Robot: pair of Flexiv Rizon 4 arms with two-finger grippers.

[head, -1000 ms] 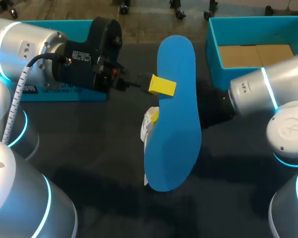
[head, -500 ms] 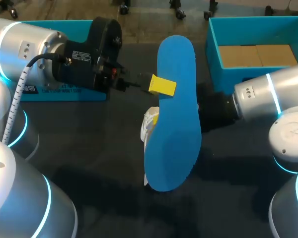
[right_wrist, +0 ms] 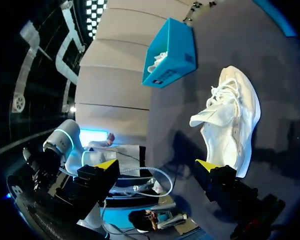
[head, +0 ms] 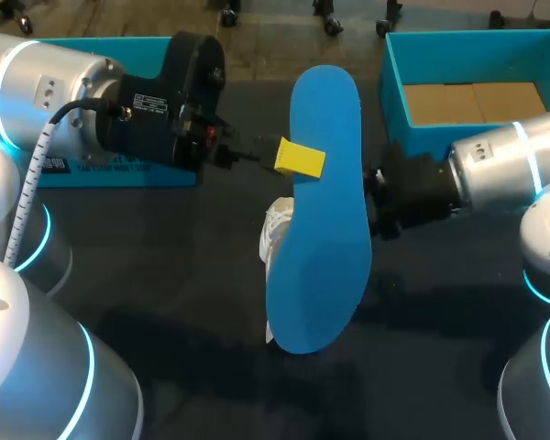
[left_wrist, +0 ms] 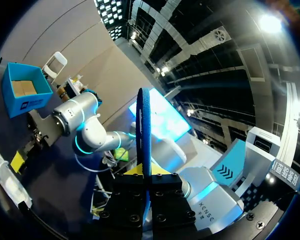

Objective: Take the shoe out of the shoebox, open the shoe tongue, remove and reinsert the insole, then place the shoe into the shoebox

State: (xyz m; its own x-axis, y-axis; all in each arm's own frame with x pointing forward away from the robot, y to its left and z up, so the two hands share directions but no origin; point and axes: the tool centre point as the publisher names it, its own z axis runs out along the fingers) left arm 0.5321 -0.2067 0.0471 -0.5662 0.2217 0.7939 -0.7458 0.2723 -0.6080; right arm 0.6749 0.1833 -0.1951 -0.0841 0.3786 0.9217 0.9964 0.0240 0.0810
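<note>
You can read little here: the white sticker (head: 152, 99) on the left arm (head: 46, 92) and the white print on the blue box (head: 156, 174) behind it are too small to make out.

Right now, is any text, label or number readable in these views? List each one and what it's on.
XENSE can be read on the grey robot part in the left wrist view.
White sticker on the left arm: print too small to read.
White print on the left blue box: blurred, partly hidden by the arm.
Dark mark on the right blue box: too small to read.
</note>
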